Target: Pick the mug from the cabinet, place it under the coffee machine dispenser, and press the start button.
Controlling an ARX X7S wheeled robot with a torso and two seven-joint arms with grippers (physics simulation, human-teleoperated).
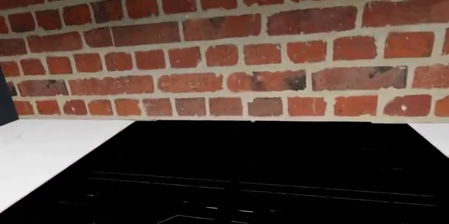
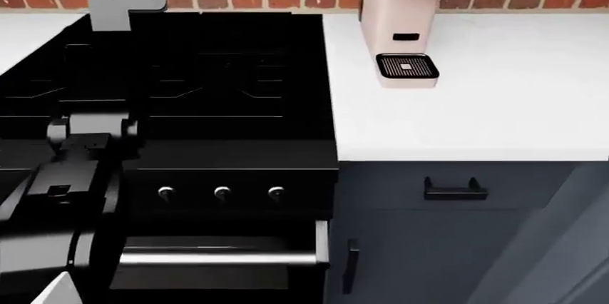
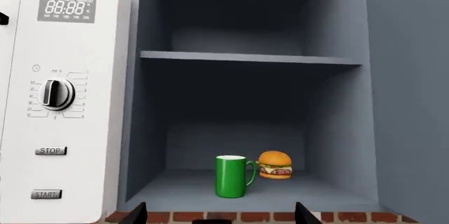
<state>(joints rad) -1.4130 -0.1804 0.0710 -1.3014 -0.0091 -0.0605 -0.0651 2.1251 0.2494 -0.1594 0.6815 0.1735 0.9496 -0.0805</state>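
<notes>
The green mug (image 3: 233, 176) stands upright on the lower shelf of an open grey cabinet (image 3: 337, 129), with its handle towards a small burger (image 3: 274, 164). My right gripper (image 3: 221, 214) is open and empty. Its two dark fingertips (image 3: 136, 213) show just in front of and below the shelf edge, short of the mug. The pale pink coffee machine (image 2: 398, 4) stands on the white counter with its black drip tray (image 2: 407, 66) bare. My left arm (image 2: 90, 133) hangs over the black stove. Its jaws do not show against the black.
A white microwave (image 3: 63, 98) with a dial and STOP and START buttons sits beside the cabinet. A black stove (image 2: 190, 83) with knobs and an oven handle lies left of the coffee machine. A red brick wall (image 1: 224, 45) runs behind the white counter (image 2: 495, 104).
</notes>
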